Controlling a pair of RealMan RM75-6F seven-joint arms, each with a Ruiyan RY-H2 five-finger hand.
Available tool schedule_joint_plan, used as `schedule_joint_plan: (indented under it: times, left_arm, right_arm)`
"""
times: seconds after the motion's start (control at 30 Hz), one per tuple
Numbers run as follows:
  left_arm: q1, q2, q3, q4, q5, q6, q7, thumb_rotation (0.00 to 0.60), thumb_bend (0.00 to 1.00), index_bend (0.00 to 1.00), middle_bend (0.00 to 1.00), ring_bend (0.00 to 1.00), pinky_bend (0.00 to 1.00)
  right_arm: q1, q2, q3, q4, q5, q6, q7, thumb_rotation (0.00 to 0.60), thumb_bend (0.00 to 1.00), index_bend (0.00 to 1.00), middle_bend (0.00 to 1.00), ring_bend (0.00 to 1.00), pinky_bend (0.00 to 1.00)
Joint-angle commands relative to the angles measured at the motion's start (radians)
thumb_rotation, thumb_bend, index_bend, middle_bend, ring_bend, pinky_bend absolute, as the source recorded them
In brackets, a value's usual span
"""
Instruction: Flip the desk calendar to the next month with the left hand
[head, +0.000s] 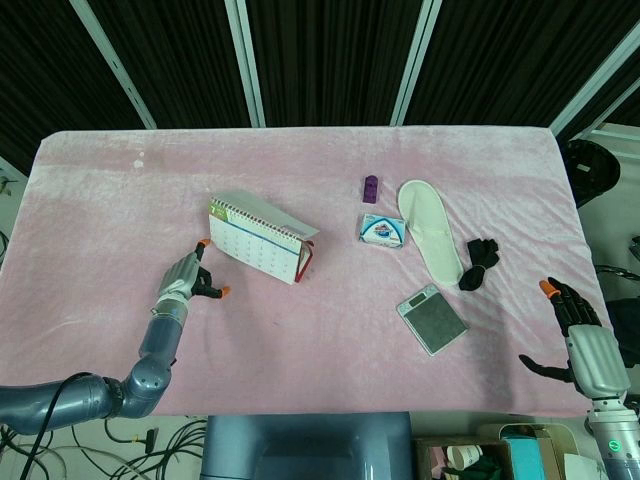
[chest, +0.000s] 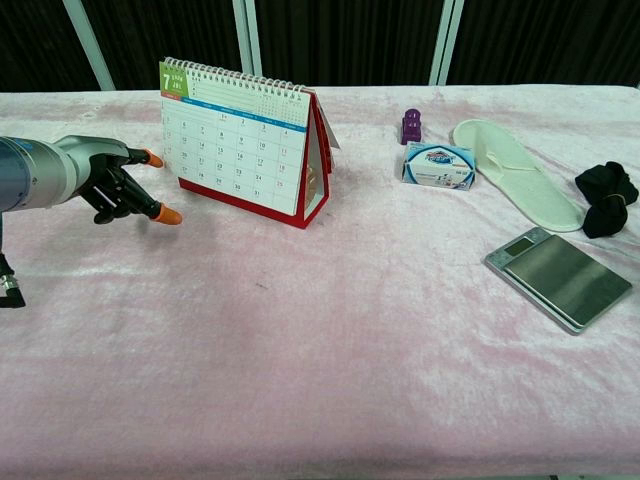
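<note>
A desk calendar (chest: 243, 140) with a red base and a spiral top stands upright on the pink table, showing a page marked 7; the head view shows the calendar (head: 258, 240) left of centre. My left hand (chest: 118, 184) hovers just left of it, orange-tipped fingers spread and pointing toward the page's left edge, one fingertip close to the edge, holding nothing. In the head view the left hand (head: 187, 279) sits below-left of the calendar. My right hand (head: 577, 330) hovers open above the table's right edge, far from the calendar.
Right of the calendar lie a small purple object (chest: 410, 126), a blue-white box (chest: 438, 165), a white slipper (chest: 515, 185), a black cloth bundle (chest: 605, 198) and a grey digital scale (chest: 560, 278). The pink cloth (chest: 300, 350) covers the table.
</note>
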Motion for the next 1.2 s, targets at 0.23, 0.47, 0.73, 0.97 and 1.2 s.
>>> schedule_joint_plan:
  times: [0.23, 0.47, 0.73, 0.97, 1.2]
  left_arm:
    - [0.000, 0.002, 0.004, -0.008, 0.004, 0.001, -0.003, 0.600, 0.24, 0.00, 0.81, 0.77, 0.82]
    - [0.002, 0.006, 0.007, -0.017, 0.006, 0.006, -0.007, 0.600, 0.24, 0.00, 0.81, 0.77, 0.82]
    - [-0.002, 0.005, 0.007, -0.016, 0.005, 0.005, -0.007, 0.600, 0.24, 0.00, 0.81, 0.77, 0.82]
    - [-0.005, 0.004, 0.010, -0.010, 0.000, 0.003, -0.006, 0.600, 0.24, 0.00, 0.81, 0.77, 0.82]
    - [-0.008, 0.001, 0.014, -0.010, 0.001, 0.003, -0.005, 0.600, 0.24, 0.00, 0.81, 0.77, 0.82]
  right_arm:
    - [0.000, 0.000, -0.001, 0.000, -0.001, 0.000, 0.001, 0.600, 0.03, 0.00, 0.00, 0.00, 0.09]
    - [-0.001, 0.001, -0.002, 0.000, -0.004, 0.002, 0.002, 0.600, 0.03, 0.00, 0.00, 0.00, 0.09]
    - [-0.002, 0.001, -0.001, -0.001, -0.003, 0.003, 0.000, 0.600, 0.03, 0.00, 0.00, 0.00, 0.09]
    - [-0.002, 0.000, -0.001, -0.001, -0.002, 0.002, -0.001, 0.600, 0.03, 0.00, 0.00, 0.00, 0.09]
    - [-0.002, 0.001, -0.001, -0.001, -0.002, 0.001, 0.001, 0.600, 0.03, 0.00, 0.00, 0.00, 0.09]
